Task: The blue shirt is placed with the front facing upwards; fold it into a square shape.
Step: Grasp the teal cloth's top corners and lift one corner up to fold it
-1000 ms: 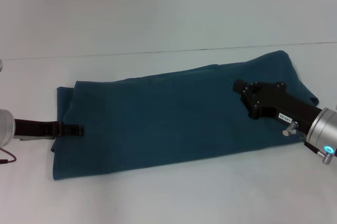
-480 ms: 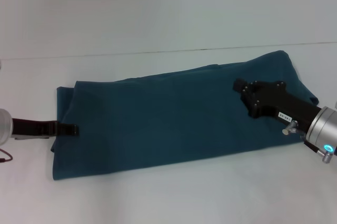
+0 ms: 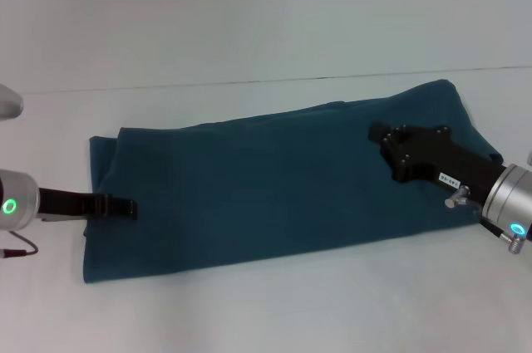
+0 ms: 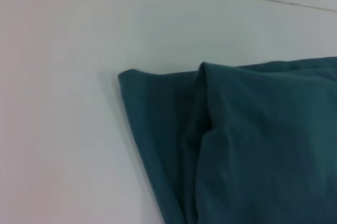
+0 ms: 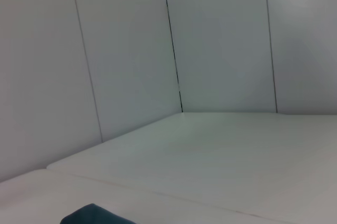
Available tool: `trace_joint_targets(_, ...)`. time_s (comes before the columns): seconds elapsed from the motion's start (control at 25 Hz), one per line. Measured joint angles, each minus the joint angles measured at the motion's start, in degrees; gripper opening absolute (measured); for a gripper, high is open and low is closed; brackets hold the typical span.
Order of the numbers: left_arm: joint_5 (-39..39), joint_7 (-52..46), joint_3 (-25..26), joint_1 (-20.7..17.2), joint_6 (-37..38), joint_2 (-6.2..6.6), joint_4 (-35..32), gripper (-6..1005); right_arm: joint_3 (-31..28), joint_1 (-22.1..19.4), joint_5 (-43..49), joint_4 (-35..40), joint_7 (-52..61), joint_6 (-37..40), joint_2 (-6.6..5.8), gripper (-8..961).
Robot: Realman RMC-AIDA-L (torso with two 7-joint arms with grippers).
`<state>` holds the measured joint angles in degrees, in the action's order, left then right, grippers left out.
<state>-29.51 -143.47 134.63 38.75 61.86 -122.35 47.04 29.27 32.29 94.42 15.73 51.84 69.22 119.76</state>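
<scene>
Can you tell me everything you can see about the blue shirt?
The shirt is dark teal and looks like soft cotton. It lies flat on the white table, folded into a long band running left to right, plain side up with no lettering showing. Its left end shows stacked layers with a crease. The left gripper sits at its left edge, and the right gripper is over its right end.

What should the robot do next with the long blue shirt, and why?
Probably pinch the shirt's end with the left gripper and carry it toward the right gripper. The blue shirt already lies as a long band on the table, so folding it across would bring it nearer a square.
</scene>
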Motion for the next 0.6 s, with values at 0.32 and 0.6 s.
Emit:
trace_joint_targets(0.32,-0.4,0.3,0.1,1.6,-0.9,0.46,-2.6,597,0.3,0.3,0.1,0.1,0.0,-0.4,-0.07,-1)
trace_joint_targets(0.6,-4.5,1.0,0.4,1.2,0.4,0.41,-0.4,442,-0.1,0.2,-0.2,0.2,0.1,-0.4,-0.07,-1)
